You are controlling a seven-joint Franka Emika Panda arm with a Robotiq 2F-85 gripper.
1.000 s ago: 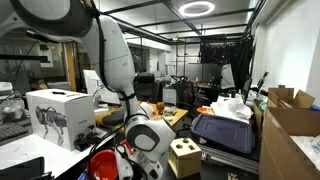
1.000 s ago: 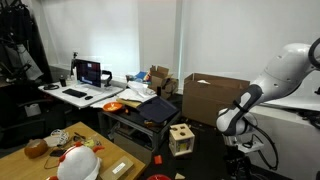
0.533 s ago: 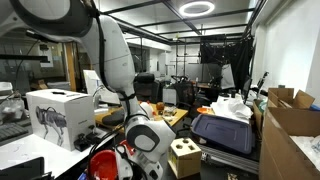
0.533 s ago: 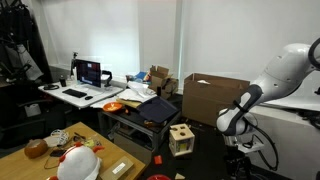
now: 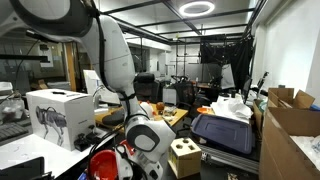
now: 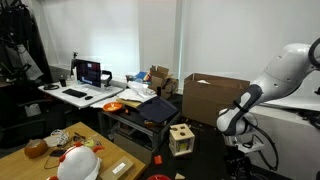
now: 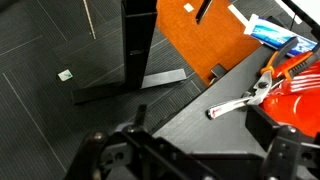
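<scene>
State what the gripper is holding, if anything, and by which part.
Nothing is held: the gripper is open and empty, above the dark floor.

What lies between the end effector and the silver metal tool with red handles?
Nothing: in the wrist view, only bare dark grey surface separates the end effector from the silver metal tool with red handles.

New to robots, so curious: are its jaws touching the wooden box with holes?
Apart. In an exterior view the gripper hangs beside the wooden box, with dark floor between box and jaws.
</scene>
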